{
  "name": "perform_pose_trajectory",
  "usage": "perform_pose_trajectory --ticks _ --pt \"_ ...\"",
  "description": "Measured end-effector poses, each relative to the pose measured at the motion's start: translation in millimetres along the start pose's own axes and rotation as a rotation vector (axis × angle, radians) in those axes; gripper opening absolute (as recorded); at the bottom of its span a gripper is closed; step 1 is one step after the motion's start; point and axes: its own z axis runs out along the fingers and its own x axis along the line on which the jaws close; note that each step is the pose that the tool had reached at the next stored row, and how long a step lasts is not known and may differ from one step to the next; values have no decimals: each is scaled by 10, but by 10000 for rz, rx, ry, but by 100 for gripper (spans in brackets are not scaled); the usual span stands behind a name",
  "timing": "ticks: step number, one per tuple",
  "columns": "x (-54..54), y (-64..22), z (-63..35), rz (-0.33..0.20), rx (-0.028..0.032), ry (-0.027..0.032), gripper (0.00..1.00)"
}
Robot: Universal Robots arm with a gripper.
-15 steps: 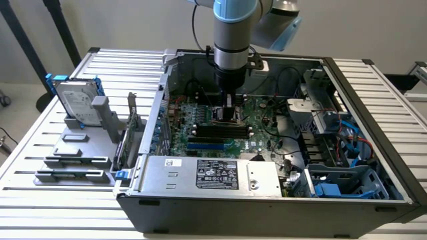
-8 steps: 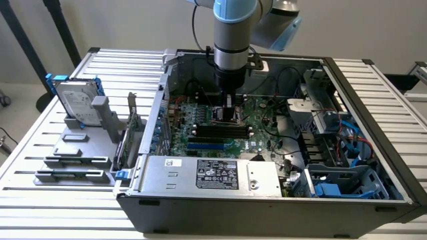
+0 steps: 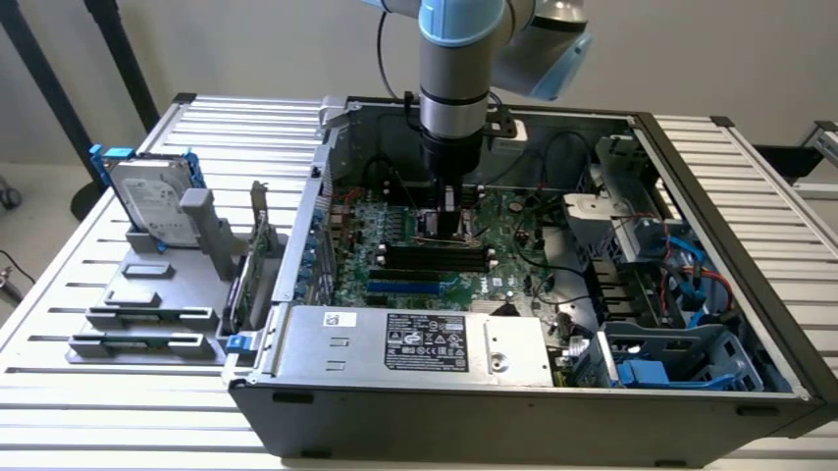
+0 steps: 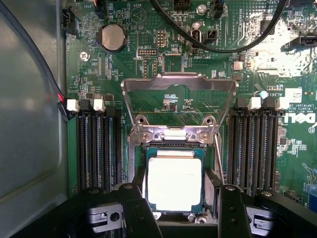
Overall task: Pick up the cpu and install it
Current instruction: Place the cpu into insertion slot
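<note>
cpu [image 4: 174, 184] lies flat in its socket [image 4: 144, 148] mid-motherboard [image 4: 99, 64], load frame [image 4: 178, 83] tipped back so it's clear, hand [image 4: 177, 196] spread wide astride it, fingers [image 4: 136, 208] either side, apparently gripping it.

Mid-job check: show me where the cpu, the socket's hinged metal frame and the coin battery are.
cpu [image 4: 174, 182]: wrist view, middle of its silvery top plate.
metal frame [image 4: 178, 82]: wrist view, the cross bar opposite its hinge.
coin battery [image 4: 113, 37]: wrist view, centre of its round face.
</note>
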Motion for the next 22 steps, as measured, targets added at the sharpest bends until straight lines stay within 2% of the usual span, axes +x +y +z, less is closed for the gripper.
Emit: perform_pose_trajectory --ticks 14,16,17,22 --pt "2 0 11 -100 -4 18 55" --pt "2 0 12 -115 -2 15 56" --pt "2 0 11 -121 -1 13 63" --pt "1 0 5 -132 4 7 63"
